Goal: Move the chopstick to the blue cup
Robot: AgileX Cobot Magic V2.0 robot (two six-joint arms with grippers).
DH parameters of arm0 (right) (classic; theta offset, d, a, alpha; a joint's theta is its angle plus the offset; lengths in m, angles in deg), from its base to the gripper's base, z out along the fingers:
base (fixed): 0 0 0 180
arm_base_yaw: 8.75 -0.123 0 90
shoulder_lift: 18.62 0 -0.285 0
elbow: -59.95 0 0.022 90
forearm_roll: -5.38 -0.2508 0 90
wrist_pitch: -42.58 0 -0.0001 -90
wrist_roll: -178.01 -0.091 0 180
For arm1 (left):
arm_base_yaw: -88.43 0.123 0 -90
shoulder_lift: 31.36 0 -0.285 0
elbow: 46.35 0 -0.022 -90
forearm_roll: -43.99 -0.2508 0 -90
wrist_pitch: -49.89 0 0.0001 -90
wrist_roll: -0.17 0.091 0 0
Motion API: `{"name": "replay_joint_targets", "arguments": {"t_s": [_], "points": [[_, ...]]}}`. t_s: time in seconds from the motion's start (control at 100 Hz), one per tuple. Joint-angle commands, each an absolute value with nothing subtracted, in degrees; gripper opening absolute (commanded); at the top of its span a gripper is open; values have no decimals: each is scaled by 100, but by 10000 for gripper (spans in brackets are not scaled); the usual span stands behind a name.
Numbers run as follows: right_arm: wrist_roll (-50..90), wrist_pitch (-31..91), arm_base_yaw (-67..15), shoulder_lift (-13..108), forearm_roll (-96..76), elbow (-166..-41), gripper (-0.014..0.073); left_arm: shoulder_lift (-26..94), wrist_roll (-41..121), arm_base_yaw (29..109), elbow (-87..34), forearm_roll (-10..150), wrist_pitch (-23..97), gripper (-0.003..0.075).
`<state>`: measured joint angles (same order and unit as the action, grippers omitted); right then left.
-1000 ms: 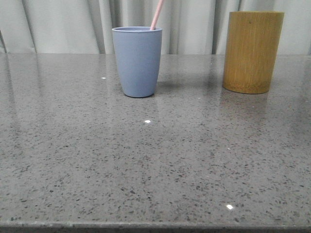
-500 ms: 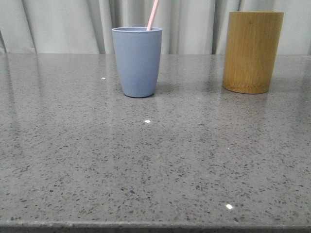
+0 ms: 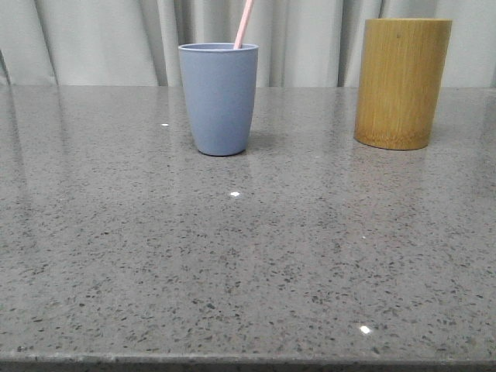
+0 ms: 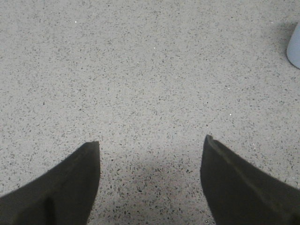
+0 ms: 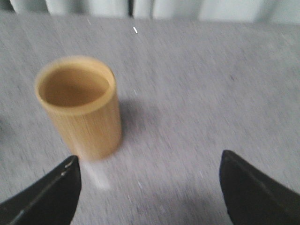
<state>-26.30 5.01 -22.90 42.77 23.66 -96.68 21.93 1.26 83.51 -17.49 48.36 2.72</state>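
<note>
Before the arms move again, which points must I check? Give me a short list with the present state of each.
1. Chopstick stands in the blue cup: ok.
2. Blue cup upright on the table: ok.
3. Left hand open and holding nothing: ok.
4. Right hand open and holding nothing: ok.
5. Bamboo holder upright, apart from the cup: ok.
6. Chopstick's lower end resting on the cup's bottom: cannot tell.

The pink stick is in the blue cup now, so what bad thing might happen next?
The thin pale pink chopstick leans on the matte blue tumbler's rim, so a bump might tip the cup. The open right hand is near the yellow-brown bamboo holder and might knock it.
</note>
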Motion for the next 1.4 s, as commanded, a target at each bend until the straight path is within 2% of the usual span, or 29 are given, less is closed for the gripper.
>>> {"name": "replay_joint_targets", "arguments": {"t_s": [0.0, 0.3, 0.62, 0.67, 0.74, 0.95, 0.99, 1.39], "points": [[-2580, 447, -2256, 3741, 2566, -9436, 601, 2160, 79, 8370, -1893, 4896, 593, 449], [-2605, 32, -2256, 2551, 2559, -8686, 601, 2160, 79, 8370, -1893, 4965, 593, 449], [-2613, -32, -2256, 2434, 2617, -8681, 591, 2160, 79, 8370, -1893, 4965, 623, 430], [-2613, -32, -2256, 2434, 2617, -8681, 557, 2170, 79, 8370, -1893, 4965, 623, 398], [-2613, -32, -2256, 2434, 2617, -8681, 463, 2170, 79, 8370, -1893, 4965, 623, 329], [-2613, -32, -2256, 2434, 2617, -8681, -4, 2170, 79, 8370, -1893, 4965, 629, 38], [-2613, -32, -2256, 2434, 2617, -8681, -71, 2170, 79, 8370, -1893, 4965, 629, -20], [-2619, -44, -2256, 2434, 2617, -8681, -68, 2170, 79, 8370, -1893, 4965, 629, -19]]}}
